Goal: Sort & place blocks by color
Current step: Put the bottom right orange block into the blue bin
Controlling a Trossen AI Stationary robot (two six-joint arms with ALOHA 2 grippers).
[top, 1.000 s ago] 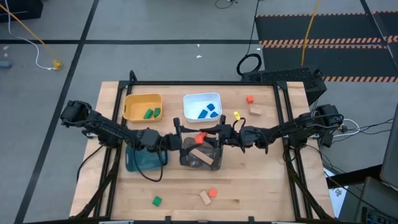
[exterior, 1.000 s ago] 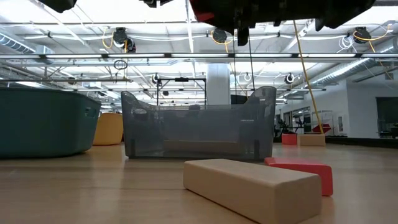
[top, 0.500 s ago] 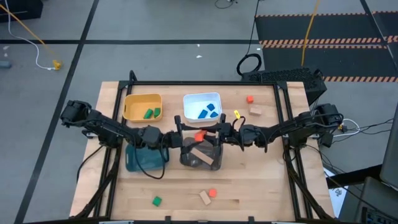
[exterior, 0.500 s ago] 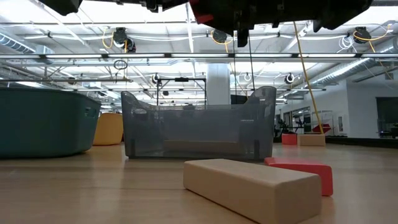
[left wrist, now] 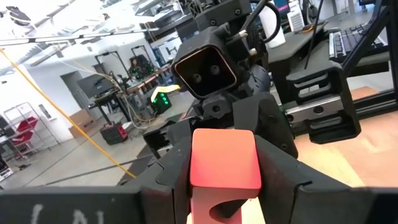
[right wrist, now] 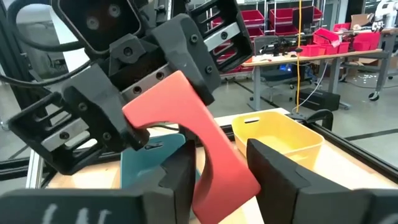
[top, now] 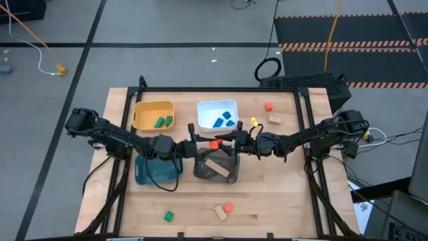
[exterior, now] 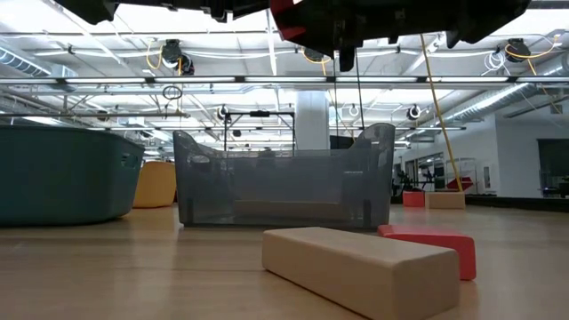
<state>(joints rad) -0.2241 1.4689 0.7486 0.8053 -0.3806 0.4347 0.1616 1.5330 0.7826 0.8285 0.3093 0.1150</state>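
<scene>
Both arms stretched toward the middle of the high view, meeting above the grey bin at frame centre. Left gripper reaching in from the left, right gripper from the right, with a red-orange arch block between them, raised over the bin's far rim. In the left wrist view, left fingers closed on either side of the arch block, its curved cut-out facing down; right arm's camera housing straight ahead. In the right wrist view, same block tilted, pinched by the left gripper's fingers, while the right arm's own fingers stand spread, one at each side of the block; contact there cannot be told. Tan bar lying inside the grey bin. Two green blocks in the yellow bin at upper left of the surface, blue blocks in the white bin beside it, teal bin left of centre. Loose on the surface: a red-orange cube and tan block upper right; a green cube, tan block and red-orange piece near the lower edge. In the low view, that tan block and red-orange piece in the foreground, touching or nearly so. No readable writing or labels.
</scene>
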